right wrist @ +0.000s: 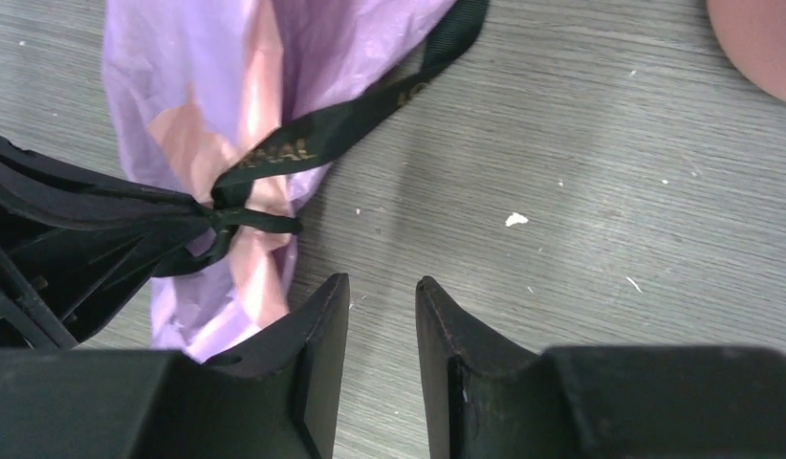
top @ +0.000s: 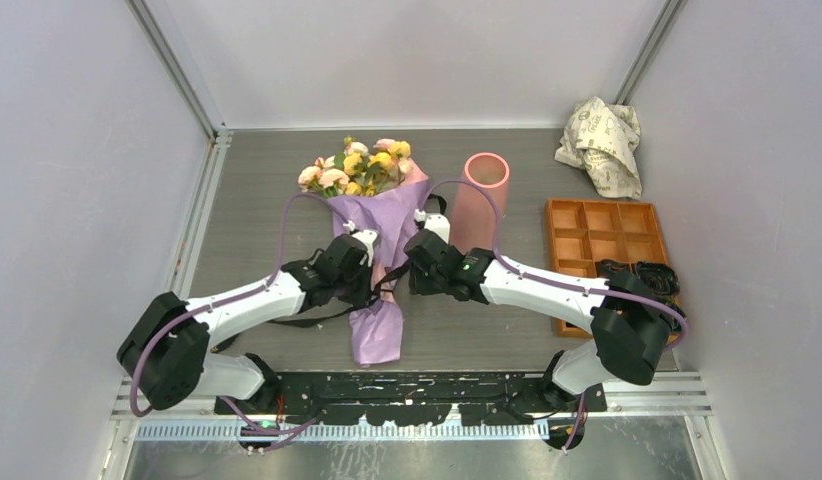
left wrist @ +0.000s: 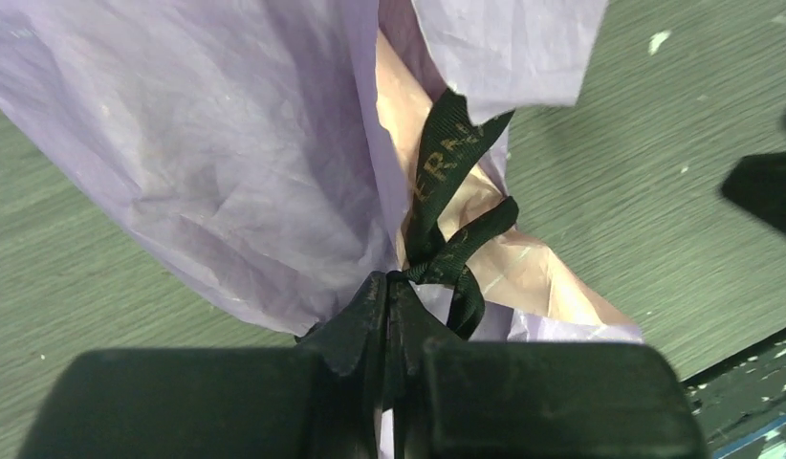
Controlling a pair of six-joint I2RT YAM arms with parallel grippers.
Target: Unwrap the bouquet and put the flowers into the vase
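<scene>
Bouquet [top: 375, 225], a bunch of pink, yellow and cream artificial flowers [top: 362, 165] in a lilac paper cone [left wrist: 207, 163], lies flat mid-way across the grey wood-grain table [top: 257, 200]. Heads point to the far wall, stem end to the arm bases. A tall salmon-pink cylinder vase [top: 482, 190] stands upright, open-topped, just right of the heads.

Handling, judged:
- **Whole bundle:** looks light and likely slides if tugged, so pin one side while the other pulls.
- **Paper cone:** has a peach inner sheet and is thin, creased and soft. It probably tears easily, so it's a poor place to clamp hard.
- **Flowers:** stems look fairly stiff, heads soft. Take them by the stems once the wrap is off.
- **Ribbon:** a black woven ribbon [left wrist: 447, 220] with gold lettering is knotted round the cone's narrow waist. It looks limp, thin and strong. Best hold is a loose tail, drawn away from the knot. One long tail lies loose, running off the knot over the cone's edge.

Pose:
- **Left arm:** reaches in from the left, forearm low, wrist tipped down at the cone's waist. The left gripper [left wrist: 389, 306] has its jaws pinched together on the ribbon right at the knot.
- **Right arm:** mirrors it from the right. The right gripper [right wrist: 382, 287] hangs low over bare table just beside the cone's lower part. Its jaws are a narrow gap apart with nothing between them, touching neither ribbon nor paper.
</scene>
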